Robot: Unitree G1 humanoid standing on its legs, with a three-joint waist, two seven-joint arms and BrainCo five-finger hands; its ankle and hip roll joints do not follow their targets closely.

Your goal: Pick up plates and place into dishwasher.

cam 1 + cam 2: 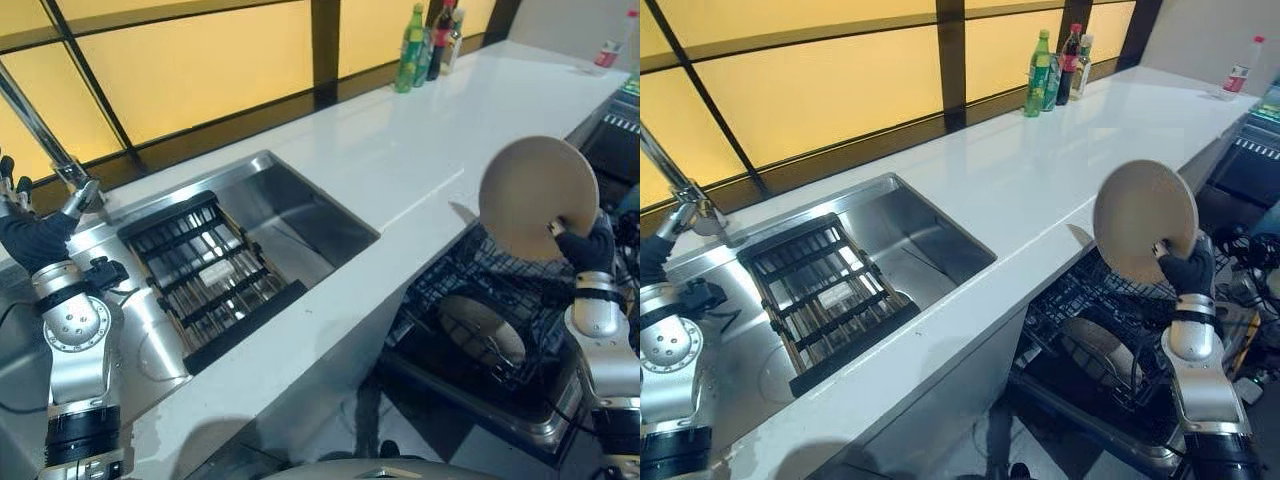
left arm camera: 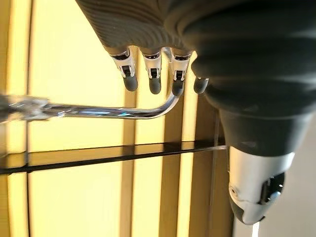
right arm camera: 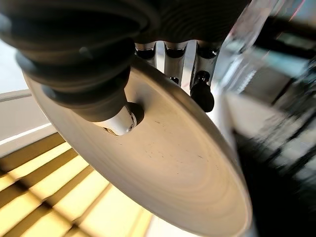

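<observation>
My left hand (image 1: 22,235) sits at the back of the sink, raised at the far left beside the tap (image 1: 40,135). Its fingers hang relaxed and hold nothing; I read it as parked out of the way so the right arm has the work to itself.

The right hand (image 1: 1185,268) has a plate (image 1: 1143,220) pinched by its lower rim, thumb on one face and fingers on the other. The plate stands nearly on edge above the rack (image 1: 470,290) of the open dishwasher, which is the attitude it needs to drop between the wires. Another plate (image 1: 483,328) already lies lower in that rack, so I judge I must steer clear of it on the way down.

The drainer (image 1: 205,275) in the sink (image 1: 300,215) looks bare. Bottles (image 1: 428,45) stand at the far end of the counter (image 1: 400,150), well apart from the work.
</observation>
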